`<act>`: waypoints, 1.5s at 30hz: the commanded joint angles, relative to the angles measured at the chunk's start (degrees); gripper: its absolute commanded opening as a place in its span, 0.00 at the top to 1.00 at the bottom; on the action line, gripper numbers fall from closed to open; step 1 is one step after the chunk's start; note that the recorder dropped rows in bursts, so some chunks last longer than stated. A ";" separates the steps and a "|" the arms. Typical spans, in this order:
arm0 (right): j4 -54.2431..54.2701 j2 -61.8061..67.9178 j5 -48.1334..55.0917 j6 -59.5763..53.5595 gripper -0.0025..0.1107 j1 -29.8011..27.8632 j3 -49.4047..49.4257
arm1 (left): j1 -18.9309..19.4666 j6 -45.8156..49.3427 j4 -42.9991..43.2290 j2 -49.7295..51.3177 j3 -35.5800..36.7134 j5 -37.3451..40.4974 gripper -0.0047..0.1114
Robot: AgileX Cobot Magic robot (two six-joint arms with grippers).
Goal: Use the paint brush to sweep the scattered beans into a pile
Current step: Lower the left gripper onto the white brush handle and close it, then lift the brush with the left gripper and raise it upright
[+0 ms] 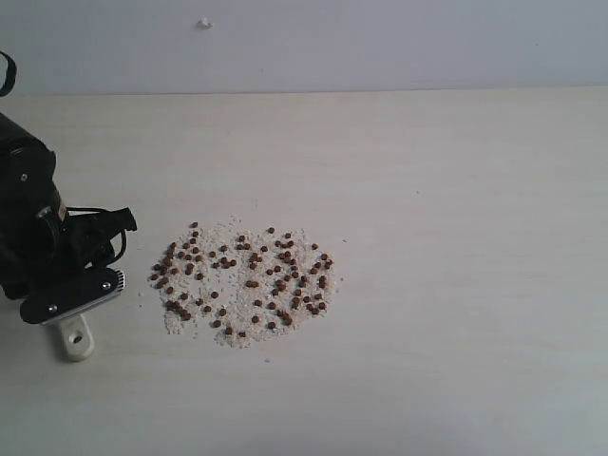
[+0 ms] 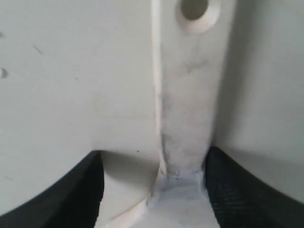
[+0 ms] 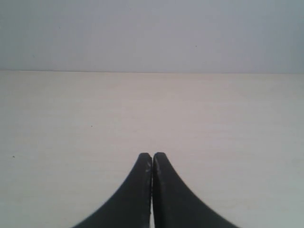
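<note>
Pale wooden handle of paint brush (image 2: pixel 190 95) lies between jaws of left gripper (image 2: pixel 153 161); jaws spread wide, no grip. Beans (image 1: pixel 249 283) near, off to gripper's side, in one loose flat patch. Gathering looks not yet begun; heaping still to do. Right gripper (image 3: pixel 152 159) pinched closed, empty.

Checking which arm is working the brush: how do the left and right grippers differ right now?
The left gripper has its fingers spread wide; the right gripper has its fingers pressed shut. The paint brush handle lies between the left gripper's fingers; nothing sits between the right gripper's. Both have black curved fingers above the pale table.
</note>
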 commanded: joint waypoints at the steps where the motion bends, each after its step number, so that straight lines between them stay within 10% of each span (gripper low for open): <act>1: -0.08 -0.35 -0.56 -0.07 0.98 -0.35 0.25 | 0.30 -0.05 0.09 2.10 2.90 0.40 0.45; 16: -0.08 -0.35 -0.56 -0.07 0.98 -0.35 0.25 | 0.19 -0.49 0.43 2.18 4.71 -6.23 0.95; 45: -0.08 -0.35 -0.56 -0.07 0.98 -0.35 0.25 | 1.91 -18.65 -6.83 -14.01 4.38 -11.67 0.96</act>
